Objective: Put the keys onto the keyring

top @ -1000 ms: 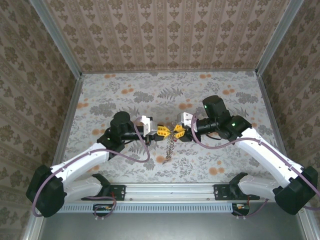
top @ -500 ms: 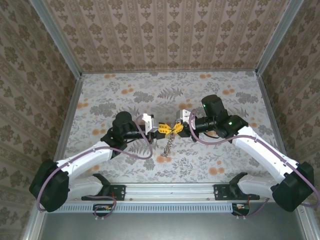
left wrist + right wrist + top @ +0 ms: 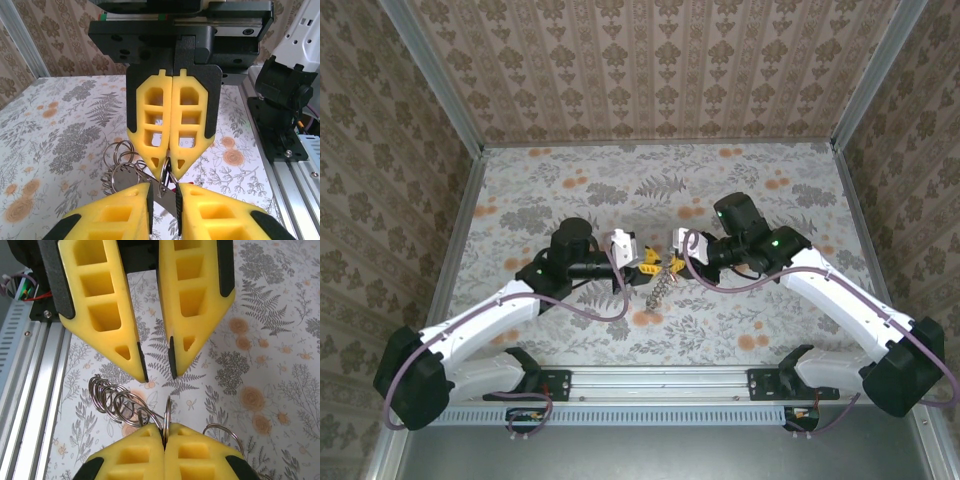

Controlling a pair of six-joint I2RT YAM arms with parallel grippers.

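The keyring is a chain of linked steel rings [image 3: 116, 401]. My right gripper [image 3: 165, 429] is shut on one ring [image 3: 167, 412], held edge-on, and the rest hangs off to the left; another ring [image 3: 226, 434] sticks out on the right. My left gripper [image 3: 157, 374] faces it tip to tip, open, with nothing between its pads. In the left wrist view the held ring [image 3: 165, 181] sits right at the gap of my left gripper [image 3: 164, 187]. A flat grey metal piece [image 3: 162, 196] shows through that gap, with a red sliver [image 3: 189, 183] beside it, probably the key. From above, the chain [image 3: 659, 290] dangles over the table.
The floral tabletop [image 3: 620, 180] spreads beyond both arms. Patterned walls close in the back and sides. An aluminium rail [image 3: 660, 380] with the arm bases runs along the near edge. Purple cables [image 3: 600, 305] loop beside the wrists.
Both grippers have drawn closer together, the left shifting right and the right shifting left. The hanging chain has come down a little with them.
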